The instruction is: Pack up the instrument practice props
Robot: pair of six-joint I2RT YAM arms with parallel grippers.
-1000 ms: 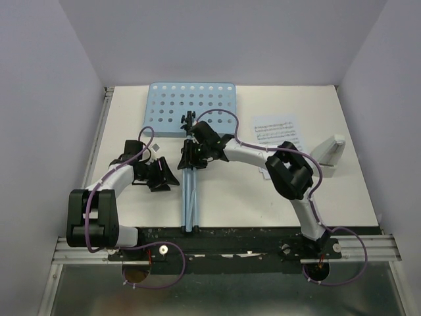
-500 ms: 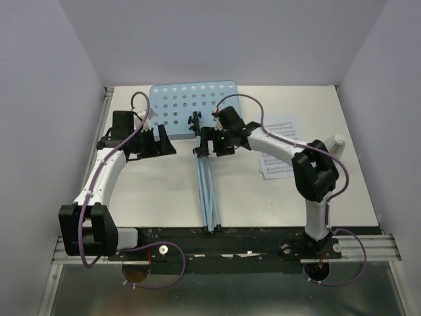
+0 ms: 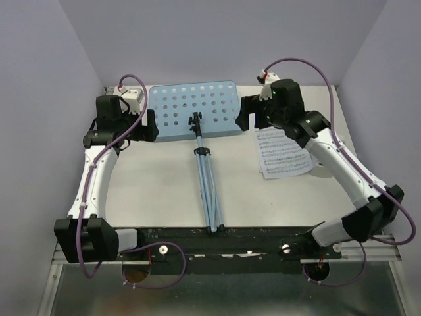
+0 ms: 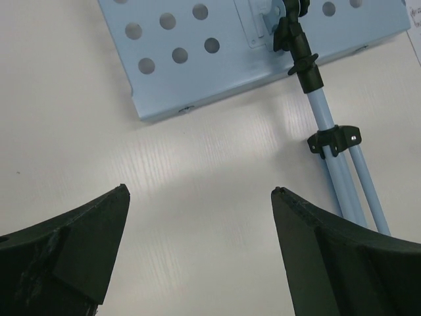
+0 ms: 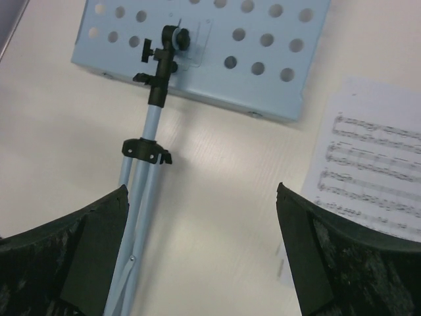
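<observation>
The light-blue music stand lies flat on the table, its perforated tray (image 3: 193, 108) at the far middle and its folded legs (image 3: 208, 191) pointing to the near edge. Sheet music (image 3: 283, 151) lies right of the pole. My left gripper (image 3: 149, 125) is open and empty, just left of the tray's left edge. My right gripper (image 3: 247, 113) is open and empty, just right of the tray's right edge. The left wrist view shows the tray (image 4: 263, 39), the pole (image 4: 329, 158) and the gripper (image 4: 200, 191). The right wrist view shows the tray (image 5: 204, 46), the pole (image 5: 141, 171), the sheet (image 5: 375, 164) and the gripper (image 5: 200, 191).
White walls close the table on the left, far and right sides. A black mounting rail (image 3: 250, 237) runs along the near edge. A small pale object (image 3: 321, 172) shows partly under the right arm, right of the sheet music.
Both grippers have moved from beside the stand's pole out to the far ends of the tray, left one leftward, right one rightward. The pole's lower end has swung right.
</observation>
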